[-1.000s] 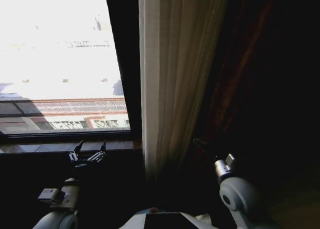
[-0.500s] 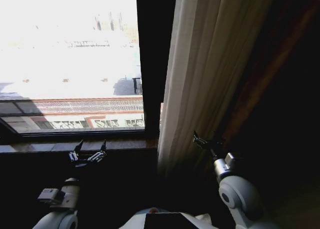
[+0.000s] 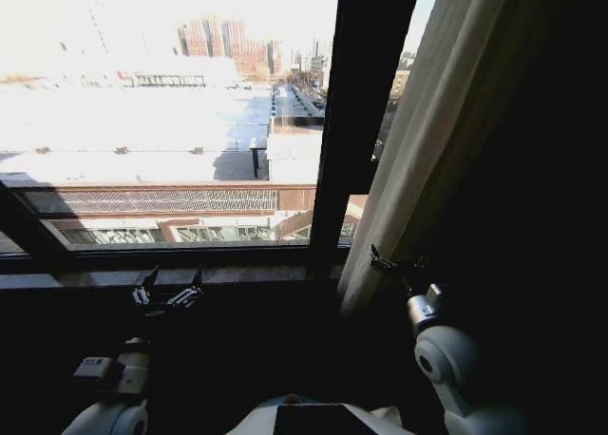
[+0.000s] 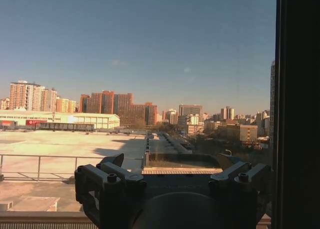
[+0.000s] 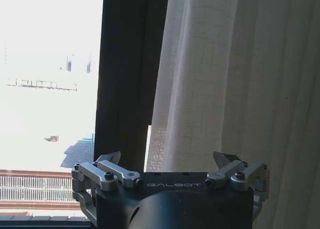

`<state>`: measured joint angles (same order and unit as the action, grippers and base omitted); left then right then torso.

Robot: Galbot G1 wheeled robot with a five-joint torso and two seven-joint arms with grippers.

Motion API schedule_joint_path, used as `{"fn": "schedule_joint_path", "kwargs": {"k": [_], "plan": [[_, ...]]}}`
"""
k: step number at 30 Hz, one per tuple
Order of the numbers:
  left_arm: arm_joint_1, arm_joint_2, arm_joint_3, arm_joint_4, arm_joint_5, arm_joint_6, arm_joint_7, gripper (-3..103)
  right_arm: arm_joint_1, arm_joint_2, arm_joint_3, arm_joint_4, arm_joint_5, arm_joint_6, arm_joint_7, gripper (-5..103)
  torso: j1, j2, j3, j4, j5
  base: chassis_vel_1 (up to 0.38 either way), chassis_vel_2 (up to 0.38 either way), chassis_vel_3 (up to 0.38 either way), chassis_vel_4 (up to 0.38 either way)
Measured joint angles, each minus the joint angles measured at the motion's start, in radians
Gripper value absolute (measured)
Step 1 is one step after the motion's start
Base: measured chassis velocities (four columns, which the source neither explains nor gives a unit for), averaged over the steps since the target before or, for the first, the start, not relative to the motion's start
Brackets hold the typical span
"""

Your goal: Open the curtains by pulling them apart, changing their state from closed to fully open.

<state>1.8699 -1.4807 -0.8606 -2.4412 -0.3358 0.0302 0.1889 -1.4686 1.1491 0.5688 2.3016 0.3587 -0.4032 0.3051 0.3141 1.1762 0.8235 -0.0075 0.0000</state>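
- The curtains (image 3: 446, 122) hang at the right of the head view as a sheer white, pleated panel slanting from the upper right down toward the sill, where the lower end sits just beside the right end effector.
- In the right wrist view the curtains (image 5: 235, 79) show as loosely woven fabric in vertical folds, with a thin see-through edge next to the dark window-frame bar (image 5: 131, 74).
- The same window-frame bar (image 3: 356, 122) stands just left of the curtain in the head view; bright glass and a rooftop city scene lie to its left.
- To the right of the curtain the room is very dark, and the curtain's far edge and bottom hem cannot be made out there.
- The curtain's top is cut off by the upper edge of the head view.
- The right end effector (image 3: 391, 264) is raised in front of the curtain's lower edge, fingers spread wide with nothing between them; whether a fingertip brushes the fabric cannot be told.
- The left end effector (image 3: 168, 291) is held low before the windowsill (image 3: 247, 274), well apart from the curtain, fingers also spread wide and holding nothing.
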Motion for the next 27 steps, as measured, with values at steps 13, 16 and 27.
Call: {"fn": "schedule_joint_path", "kwargs": {"k": [13,16,27], "plan": [[0.015,-0.006,-0.010,-0.008,-0.011,-0.025,0.003,100,0.201,-0.022,-0.030,-0.195,0.061,0.004,-0.006,100,0.000,0.000,0.000,0.0000,-0.0004,-0.021,-0.022,0.024,0.020],[0.016,-0.008,-0.011,-0.010,-0.011,-0.025,0.003,100,0.222,-0.022,-0.035,-0.221,0.066,0.004,-0.007,100,0.000,0.000,0.000,-0.0001,-0.0002,0.000,0.000,0.000,0.000],[0.008,-0.019,-0.007,-0.012,0.000,-0.015,0.004,100,0.335,-0.004,-0.055,-0.322,0.098,0.015,-0.006,86,0.000,0.000,0.000,-0.0001,0.0002,0.000,0.000,0.000,0.000]]}}
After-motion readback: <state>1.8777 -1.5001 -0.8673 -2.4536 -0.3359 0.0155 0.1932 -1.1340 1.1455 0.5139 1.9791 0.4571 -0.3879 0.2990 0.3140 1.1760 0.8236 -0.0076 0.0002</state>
